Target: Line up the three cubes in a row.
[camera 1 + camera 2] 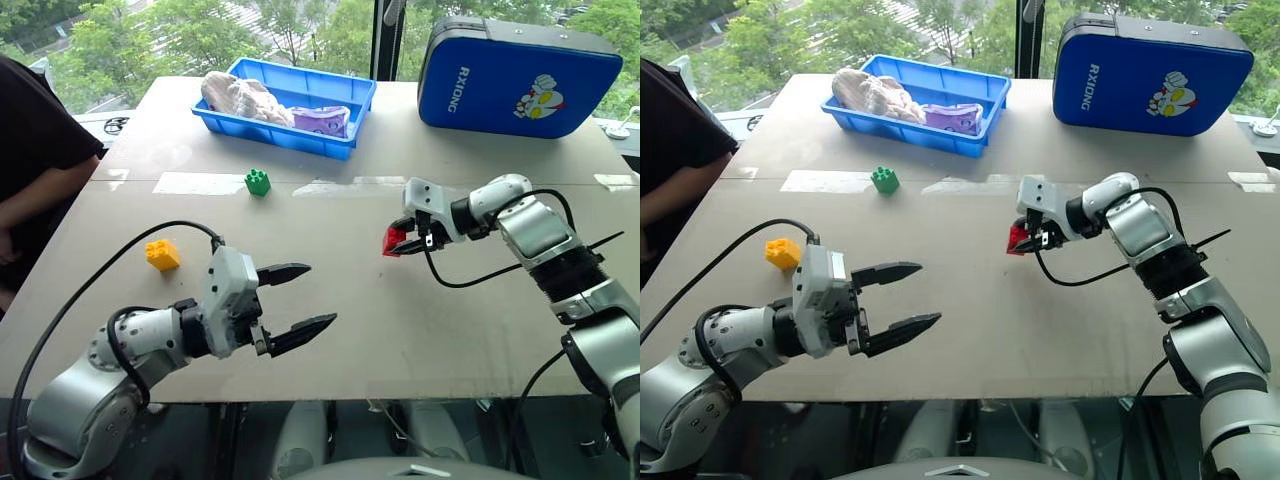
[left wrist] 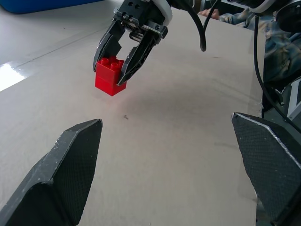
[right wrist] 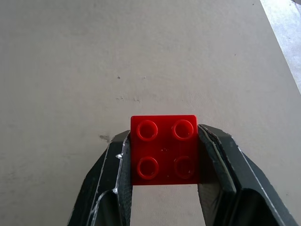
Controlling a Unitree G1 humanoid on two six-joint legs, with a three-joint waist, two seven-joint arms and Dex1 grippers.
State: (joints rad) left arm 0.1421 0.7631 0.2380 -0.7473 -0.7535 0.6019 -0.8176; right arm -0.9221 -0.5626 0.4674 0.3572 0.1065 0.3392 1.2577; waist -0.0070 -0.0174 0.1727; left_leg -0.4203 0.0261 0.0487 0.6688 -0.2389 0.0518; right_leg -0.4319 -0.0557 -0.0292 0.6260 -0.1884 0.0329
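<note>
Beige tabletop (image 1: 330, 330) by a window with trees outside, robot arms reaching in from the near edge. Right gripper (image 1: 398, 240) is clamped on the red cube (image 1: 393, 240), one finger on each side face, studs facing the right wrist camera. Cube is lifted clear of the table, right of centre; in the left wrist view it hangs just above the surface with its shadow underneath. Right gripper points toward the robot's left and angled down.

Left gripper (image 1: 305, 298) sits low near the front edge, left of centre, jaws spread wide, nothing between them. It points toward the right gripper, well apart from it.

Yellow cube (image 1: 162, 254) rests on the table to the left, near the left arm's cable (image 1: 100, 275), behind the left gripper. Green cube (image 1: 257, 182) is further back, near the table's middle seam, studs up. All three cubes are well apart.

Behind the green cube: blue tray (image 1: 260, 128) holding crumpled cloth items (image 1: 245, 98). Blue case (image 1: 515, 78) stands at the far right. Person's arm in a dark sleeve (image 1: 35, 150) at the left edge.
</note>
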